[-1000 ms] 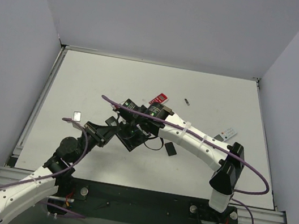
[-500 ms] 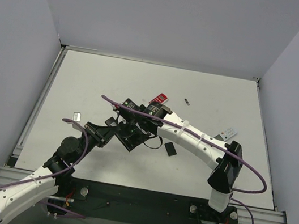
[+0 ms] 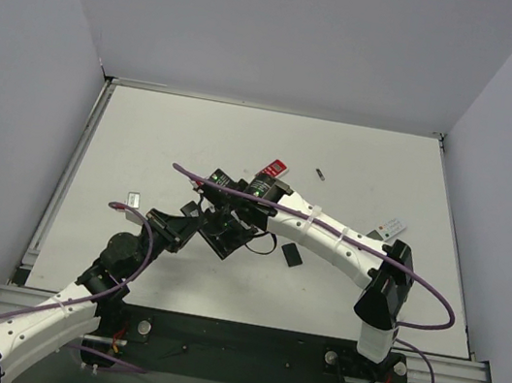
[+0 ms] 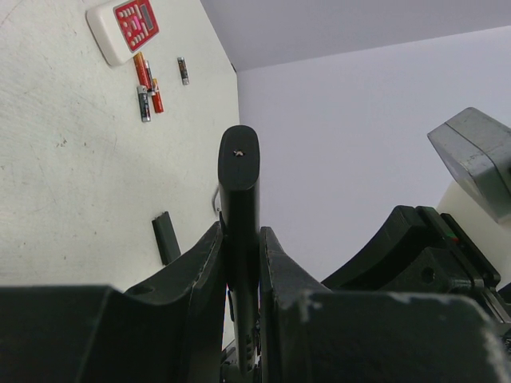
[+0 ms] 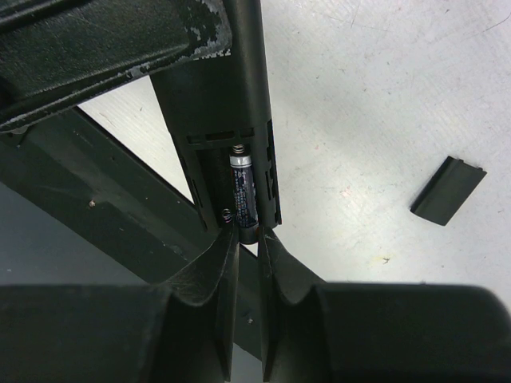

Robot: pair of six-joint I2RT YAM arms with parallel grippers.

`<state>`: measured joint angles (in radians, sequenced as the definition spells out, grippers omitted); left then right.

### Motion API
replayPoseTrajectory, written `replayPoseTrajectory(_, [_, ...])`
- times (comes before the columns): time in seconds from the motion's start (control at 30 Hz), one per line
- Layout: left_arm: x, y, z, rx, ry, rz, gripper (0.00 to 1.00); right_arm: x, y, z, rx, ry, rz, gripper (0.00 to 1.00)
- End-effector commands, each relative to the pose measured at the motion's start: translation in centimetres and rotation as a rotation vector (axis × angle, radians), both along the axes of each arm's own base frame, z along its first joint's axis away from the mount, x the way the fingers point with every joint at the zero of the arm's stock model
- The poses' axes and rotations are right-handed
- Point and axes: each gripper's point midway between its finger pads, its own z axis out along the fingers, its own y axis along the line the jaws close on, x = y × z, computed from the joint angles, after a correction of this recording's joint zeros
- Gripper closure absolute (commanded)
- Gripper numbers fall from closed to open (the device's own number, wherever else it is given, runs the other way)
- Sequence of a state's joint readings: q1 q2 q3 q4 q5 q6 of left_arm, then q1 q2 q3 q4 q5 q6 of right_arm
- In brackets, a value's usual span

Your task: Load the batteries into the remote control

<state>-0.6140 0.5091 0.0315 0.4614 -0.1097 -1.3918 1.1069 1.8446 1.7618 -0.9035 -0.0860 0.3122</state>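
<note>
The long black remote control (image 3: 221, 233) is held off the table, with my left gripper (image 3: 193, 225) shut on its body; it shows edge-on (image 4: 239, 183) between the left gripper (image 4: 239, 235) fingers. Its open compartment holds a dark battery (image 5: 242, 191). My right gripper (image 5: 249, 233) is shut on that battery's near end and meets the remote from the right (image 3: 232, 215). Several reddish-orange batteries (image 4: 148, 84) lie on the table beside the red-and-white remote (image 4: 124, 28), and one more battery (image 3: 320, 174) lies farther right.
The black battery cover (image 3: 292, 256) lies on the table just right of the grippers, also in the right wrist view (image 5: 448, 190). A small white-grey remote (image 3: 389, 228) sits behind the right arm. Grey walls enclose the table on three sides.
Almost nothing. The right arm has shifted slightly to the left. Both grippers stay at the remote.
</note>
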Motion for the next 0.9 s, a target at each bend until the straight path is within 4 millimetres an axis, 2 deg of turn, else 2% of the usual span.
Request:
replayPoseTrajectory(0.0, [-0.72,0.6,-3.9,0.027,0.034,0.007,1.0,0.18,-1.07,0.42,-0.04,0.005,-0.019,0.99])
replayPoseTrajectory(0.67, [-0.86,0.26,-3.37,0.015,0.02,-0.013,1.0,0.36,-0.78,0.43,-0.036,0.006,-0.027,0.96])
replayPoseTrajectory(0.87, [-0.82,0.33,-3.43,0.013,0.023,-0.008,1.0,0.22,-0.7,0.34,-0.033,0.015,-0.024,0.93])
